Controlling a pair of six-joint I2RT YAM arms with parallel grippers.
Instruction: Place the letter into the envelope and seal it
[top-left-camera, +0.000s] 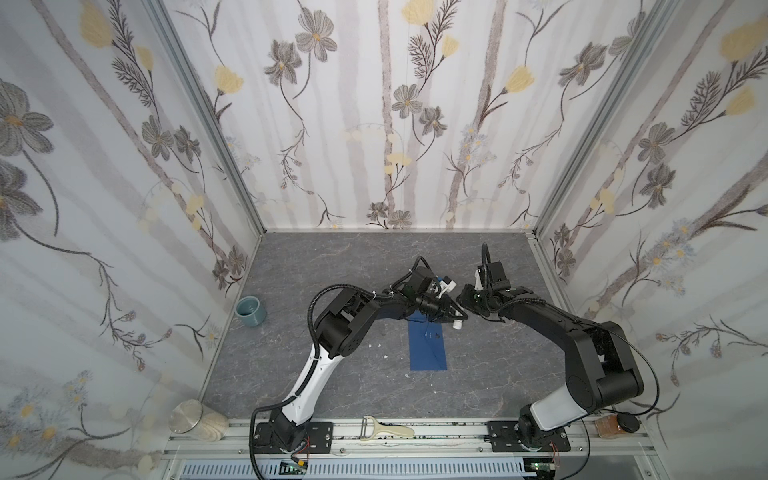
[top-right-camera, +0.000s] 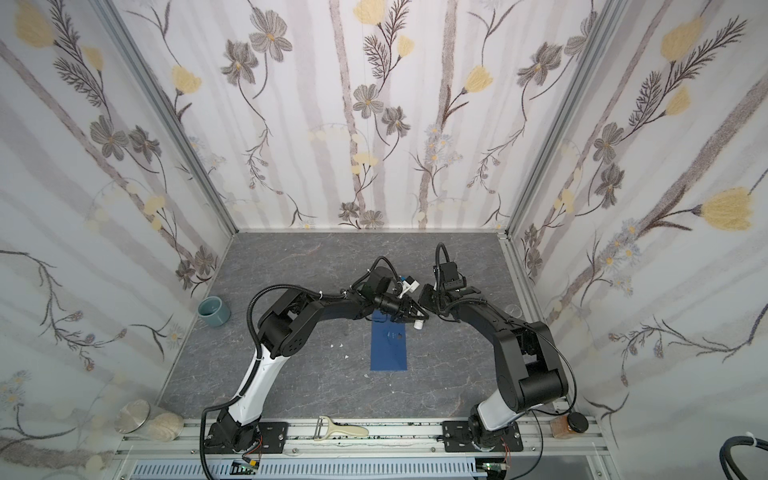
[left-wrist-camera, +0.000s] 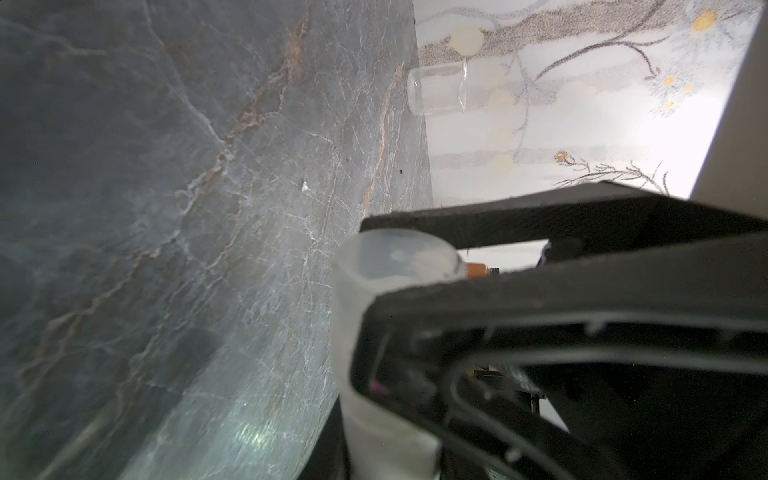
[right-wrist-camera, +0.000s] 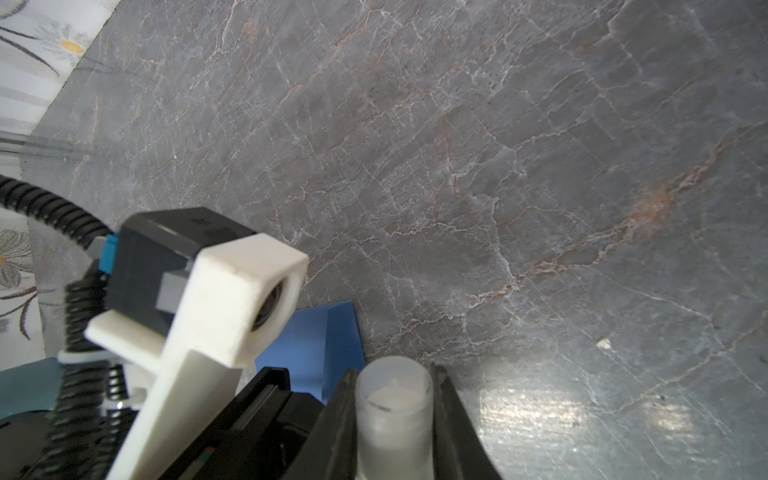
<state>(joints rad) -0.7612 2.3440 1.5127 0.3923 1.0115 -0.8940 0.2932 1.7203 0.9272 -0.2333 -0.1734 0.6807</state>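
Note:
The navy blue envelope (top-left-camera: 428, 347) lies flat mid-table in both top views (top-right-camera: 389, 347), its far end under the arms; a folded blue corner shows in the right wrist view (right-wrist-camera: 324, 336). The letter is not visible in any view. Above the envelope's far end the two grippers meet on a white glue stick (top-left-camera: 457, 325). My left gripper (top-left-camera: 452, 318) is shut on its body. My right gripper (right-wrist-camera: 394, 372) is shut on its translucent end (right-wrist-camera: 392, 411), one finger on each side. In the left wrist view the right gripper's black fingers (left-wrist-camera: 498, 224) clamp that end (left-wrist-camera: 390, 266).
A blue-grey cup (top-left-camera: 250, 311) stands by the left wall, and a clear glass (left-wrist-camera: 436, 89) by the right wall. On the front rail are a lidded jar (top-left-camera: 195, 419), a peeler (top-left-camera: 386, 430) and a spice jar (top-left-camera: 615, 426). Small white scraps (top-left-camera: 376, 345) lie left of the envelope.

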